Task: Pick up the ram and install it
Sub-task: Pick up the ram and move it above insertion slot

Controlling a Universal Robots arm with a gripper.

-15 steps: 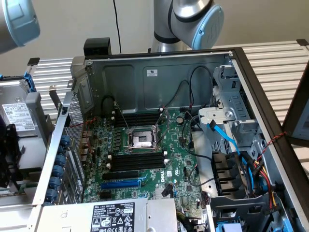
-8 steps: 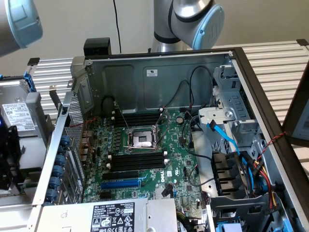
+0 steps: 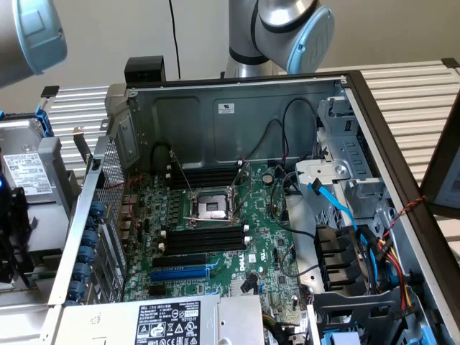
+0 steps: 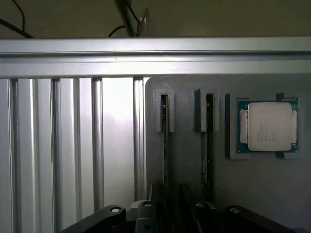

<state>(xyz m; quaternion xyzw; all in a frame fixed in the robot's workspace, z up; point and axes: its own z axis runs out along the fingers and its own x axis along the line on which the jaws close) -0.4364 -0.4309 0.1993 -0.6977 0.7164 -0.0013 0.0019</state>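
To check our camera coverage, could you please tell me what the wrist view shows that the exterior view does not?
Wrist view: a grey holder with two ram sticks standing on edge in its slots, and a processor chip beside them. Exterior view: the open computer case, its motherboard, black memory slots and blue expansion slot. Both: the ribbed aluminium table.

the table (image 4: 58, 145) is ribbed satin metal, the holder (image 4: 187, 145) matt grey plastic.
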